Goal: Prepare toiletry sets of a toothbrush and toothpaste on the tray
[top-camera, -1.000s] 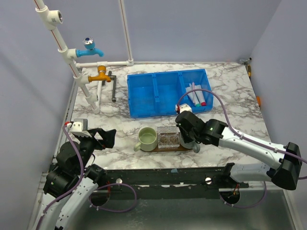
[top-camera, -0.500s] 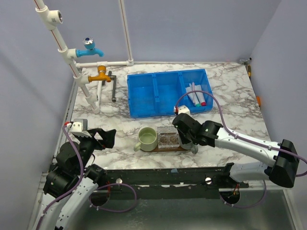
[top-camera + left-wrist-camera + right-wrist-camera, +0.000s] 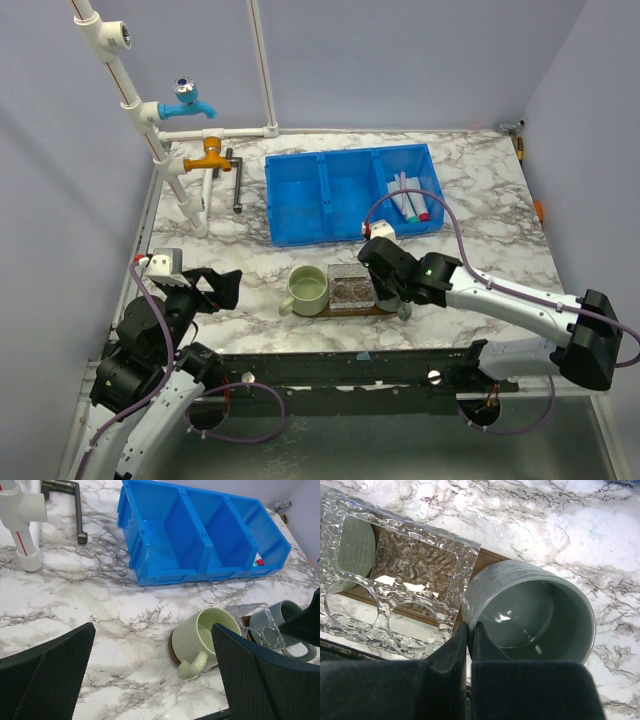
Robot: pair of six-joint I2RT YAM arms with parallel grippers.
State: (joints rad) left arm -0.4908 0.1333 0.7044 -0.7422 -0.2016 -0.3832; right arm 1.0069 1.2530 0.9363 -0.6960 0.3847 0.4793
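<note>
- Right hand (image 3: 386, 288): fingers pressed together, low at the rim of the grey mug (image 3: 535, 615), in the narrow gap between it and the textured glass holder (image 3: 405, 570). Could not tell whether the mug wall was nipped between the fingers or only touched.
- Left hand (image 3: 222, 287): fingers spread wide, holding nothing, hanging over the table (image 3: 480, 230) well left of the work.
- Tray (image 3: 489, 558): dark board at the near edge, carrying the green cup (image 3: 307, 288), the glass holder and the grey mug in a row. The mug sat at the right end, seemingly partly past the board.
- Toiletry sets (image 3: 409, 200): brushes and tubes lay in the right compartment of the blue bin (image 3: 300, 195). None were on the tray yet.

Risks, as I judged them:
- The mug near the tray's end could tip or slide onto the table if the right hand nudged or dragged it sideways.
- The glass holder just beside the fingers could be knocked into the green cup by any leftward swing, and the whole row might shift.
- The tray lay close to the table's near edge, so a shove toward the arms could send the board off.
- With its fingers together, the right hand would need to part them before reaching into the bin. Parting them here could push both mug and holder.
</note>
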